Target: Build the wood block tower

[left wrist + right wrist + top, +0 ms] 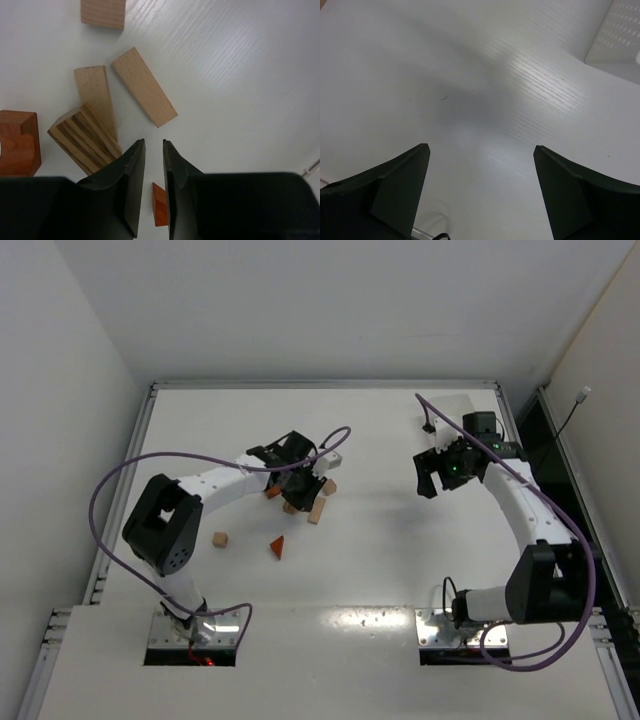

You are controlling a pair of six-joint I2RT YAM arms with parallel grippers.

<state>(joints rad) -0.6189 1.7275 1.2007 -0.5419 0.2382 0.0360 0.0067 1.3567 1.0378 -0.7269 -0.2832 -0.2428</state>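
Observation:
No wood block tower is in view; the wooden blocks lie loose near the table's middle. My left gripper [298, 480] hovers over a cluster of them. In the left wrist view its jaws [153, 142] stand shut to a narrow slit with bare table showing between the tips. Ahead lie two pale bars [144, 93] [95, 97], a striped block [82, 137], a reddish arch block [19, 142] and a tan cube [102, 12]. A reddish wedge piece [159, 205] shows on the table through the slit. My right gripper [432, 483] [481, 147] is open over bare table.
A tan cube [220, 539] and a reddish wedge [278, 547] sit apart, nearer the left arm's base. A white bin's corner [620, 40] shows at the right wrist view's top right. Purple cables loop off both arms. Metal rails edge the table.

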